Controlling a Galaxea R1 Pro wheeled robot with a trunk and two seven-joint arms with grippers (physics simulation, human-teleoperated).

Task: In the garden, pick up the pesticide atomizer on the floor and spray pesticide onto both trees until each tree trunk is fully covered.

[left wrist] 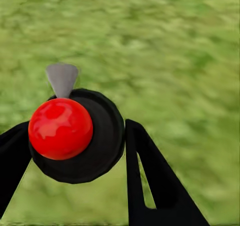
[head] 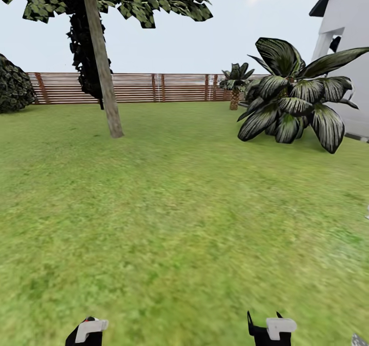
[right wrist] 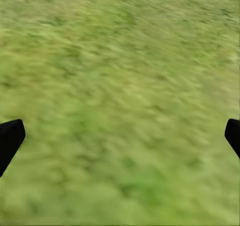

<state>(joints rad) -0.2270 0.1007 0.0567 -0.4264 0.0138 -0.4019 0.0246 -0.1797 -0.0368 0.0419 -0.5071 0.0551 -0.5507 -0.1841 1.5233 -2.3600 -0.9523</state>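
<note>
No text, label, brand, number or sign could be read in any of the views.

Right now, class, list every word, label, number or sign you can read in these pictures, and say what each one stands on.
There are none. The red-capped sprayer in the left gripper shows no label, and the fence, tree trunk, white building and grass carry no writing.
</note>
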